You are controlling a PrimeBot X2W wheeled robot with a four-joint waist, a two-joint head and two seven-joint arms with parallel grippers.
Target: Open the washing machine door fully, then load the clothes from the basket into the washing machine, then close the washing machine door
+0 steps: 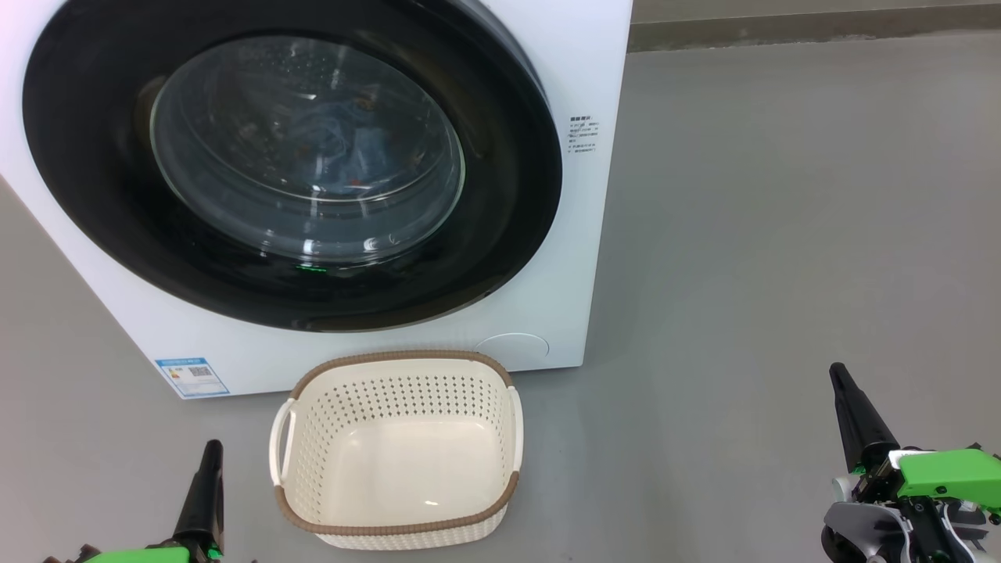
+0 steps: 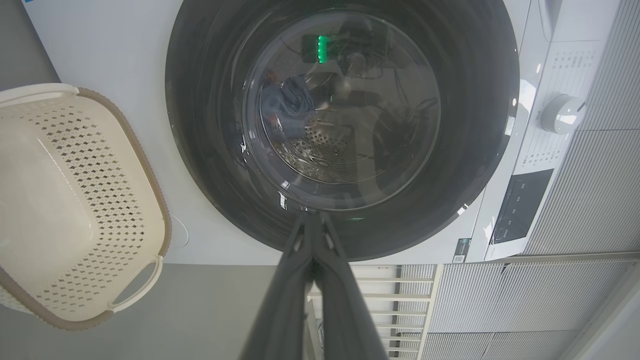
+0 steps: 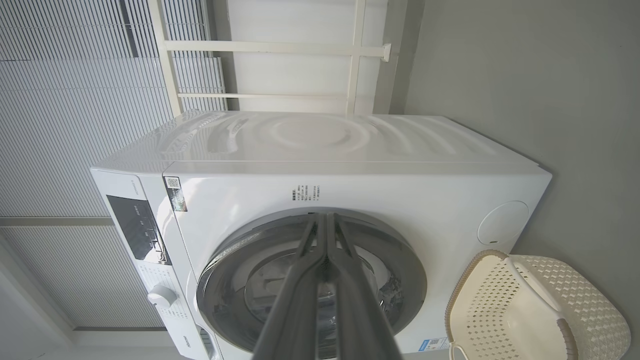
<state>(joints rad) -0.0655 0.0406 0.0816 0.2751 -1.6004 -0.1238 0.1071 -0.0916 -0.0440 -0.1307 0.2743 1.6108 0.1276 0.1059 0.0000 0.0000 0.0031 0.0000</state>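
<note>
Left gripper (image 1: 212, 452): two long, tapered matt-black fingers (image 1: 203, 500), bright green housing (image 1: 137, 555) at their base. Right gripper (image 1: 840, 377): identical fingers, green cover (image 1: 950, 471), grey-silver metal body (image 1: 864, 528) beneath it.

Shut door (image 1: 500, 234) barring drum; basket (image 1: 395, 522) open-topped.

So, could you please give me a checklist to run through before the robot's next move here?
1. The washing machine door sits closed against the washing machine: ok.
2. Door latched: cannot tell.
3. The basket is empty: ok.
4. The clothes are inside the drum: ok.
5. The left gripper is shut, holding nothing: ok.
6. The right gripper is shut, holding nothing: ok.
</note>
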